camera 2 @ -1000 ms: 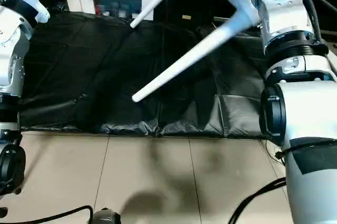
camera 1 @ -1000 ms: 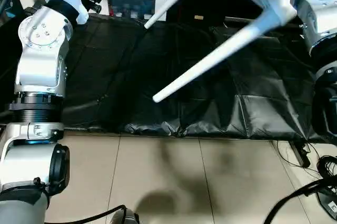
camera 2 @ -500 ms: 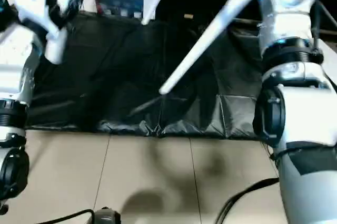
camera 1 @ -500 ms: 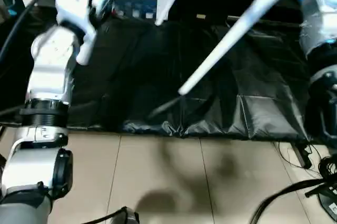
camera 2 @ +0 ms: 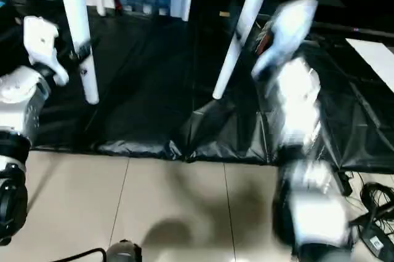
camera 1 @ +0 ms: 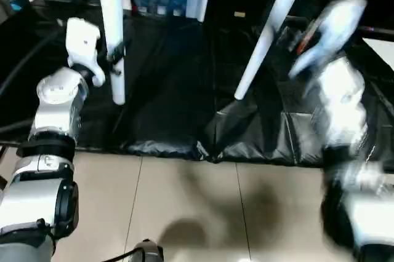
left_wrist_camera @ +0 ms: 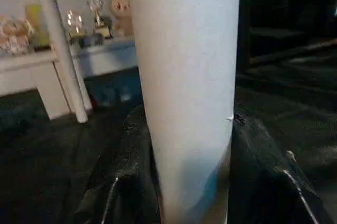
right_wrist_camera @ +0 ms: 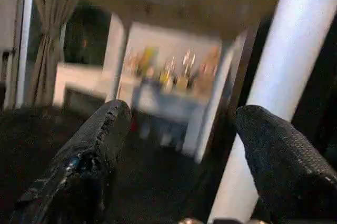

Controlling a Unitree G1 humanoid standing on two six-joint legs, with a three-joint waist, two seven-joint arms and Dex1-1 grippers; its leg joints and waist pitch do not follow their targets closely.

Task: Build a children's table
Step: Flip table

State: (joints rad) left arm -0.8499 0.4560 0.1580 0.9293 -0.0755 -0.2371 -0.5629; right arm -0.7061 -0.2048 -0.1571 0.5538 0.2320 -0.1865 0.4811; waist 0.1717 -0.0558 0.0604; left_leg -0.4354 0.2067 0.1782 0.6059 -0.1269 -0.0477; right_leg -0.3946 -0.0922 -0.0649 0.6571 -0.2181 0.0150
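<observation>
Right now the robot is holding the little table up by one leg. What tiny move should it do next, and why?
Probably lower it slowly until the legs stand on the black sheet. The left gripper is shut on the near leg, the legs hang almost straight down with their ends above the sheet, and the right gripper is open beside another leg, not gripping it.

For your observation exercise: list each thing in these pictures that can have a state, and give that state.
Left gripper: shut on the left table leg.
Left table leg: nearly upright, foot end hanging above the black sheet.
Right gripper: open, holding nothing.
Middle table leg: slanted, foot end above the sheet.
Black sheet: spread out, crumpled at the front edge.
</observation>
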